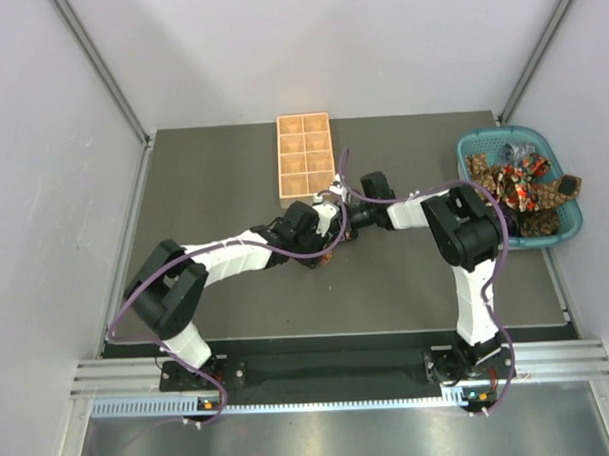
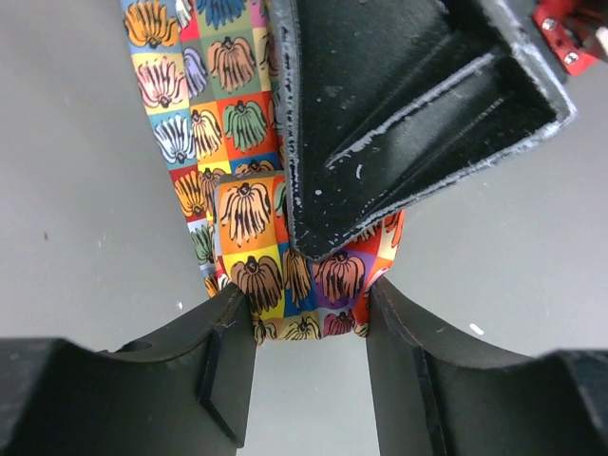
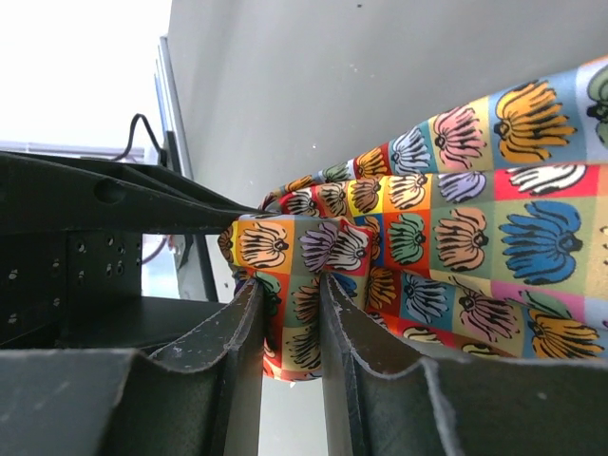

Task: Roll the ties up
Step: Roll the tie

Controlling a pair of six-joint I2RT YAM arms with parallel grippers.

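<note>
One tie (image 2: 237, 218), printed in small squares of orange, red, blue, yellow and green, lies on the dark table where both arms meet. My right gripper (image 3: 293, 294) is shut on a bunched fold of this tie (image 3: 446, 228). Its black fingers (image 2: 399, 123) show from above in the left wrist view. My left gripper (image 2: 309, 313) has its jaws pressed against both sides of the tie's folded end. In the top view both grippers, left (image 1: 320, 237) and right (image 1: 342, 227), cover this tie almost fully. Several more ties (image 1: 523, 180) lie heaped in the basket.
The tan wooden compartment tray (image 1: 305, 158) stands just behind the grippers. The teal basket (image 1: 482, 142) sits at the table's right edge. White walls close the table on the left, back and right.
</note>
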